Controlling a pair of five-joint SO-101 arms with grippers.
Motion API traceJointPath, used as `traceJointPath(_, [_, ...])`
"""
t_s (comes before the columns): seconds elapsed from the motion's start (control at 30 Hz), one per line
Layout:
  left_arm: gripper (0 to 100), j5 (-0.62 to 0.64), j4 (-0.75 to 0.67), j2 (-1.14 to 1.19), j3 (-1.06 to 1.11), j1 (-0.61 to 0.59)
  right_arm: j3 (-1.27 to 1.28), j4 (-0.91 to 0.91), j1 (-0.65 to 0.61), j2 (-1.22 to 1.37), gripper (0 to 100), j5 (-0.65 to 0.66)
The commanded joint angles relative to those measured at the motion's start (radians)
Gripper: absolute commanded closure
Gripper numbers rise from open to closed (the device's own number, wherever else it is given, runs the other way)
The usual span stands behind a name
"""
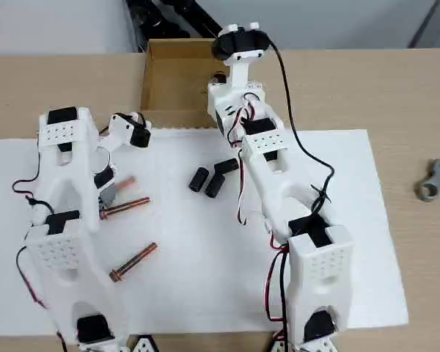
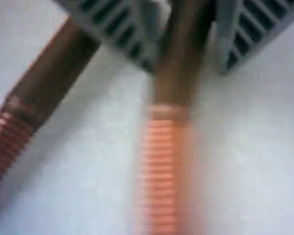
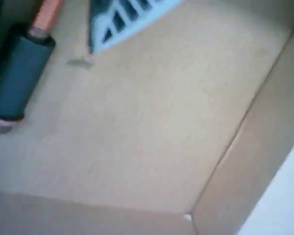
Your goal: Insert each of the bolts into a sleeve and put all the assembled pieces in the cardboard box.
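Left wrist view: the jaws of your left arm [image 1: 62, 183] pinch a bolt [image 2: 167, 137] by its shank, threaded end poking out ahead.
A second bolt [image 2: 34, 98] lies just beside it, slanted; a third [image 1: 134, 262] sits nearer the arm's base on the white sheet [image 1: 191, 293]. The three black sleeves [image 1: 215, 185] you need lie close together, toward the right arm [image 1: 279, 176], roughly where the held bolt's long axis points. That arm reaches into the cardboard box [image 1: 165, 81], where an assembled piece [image 3: 17, 73] rests; you cannot tell how its jaws stand.
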Motion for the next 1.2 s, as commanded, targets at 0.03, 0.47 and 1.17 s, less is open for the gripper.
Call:
traceJointPath(0.03, [100, -0.008, 0.029, 0.028, -0.087, -0.003, -0.038, 0.002, -0.005, -0.076, 82.6, -0.009])
traceJointPath(0.47, [100, -0.069, 0.046, -0.186, -0.185, 0.02, -0.038, 0.002, -0.001, -0.076, 82.6, -0.009])
traceJointPath(1.17, [100, -0.68, 0.041, -0.64, 0.34, 0.21, -0.038, 0.265, 0.202, -0.254, 82.7, -0.069])
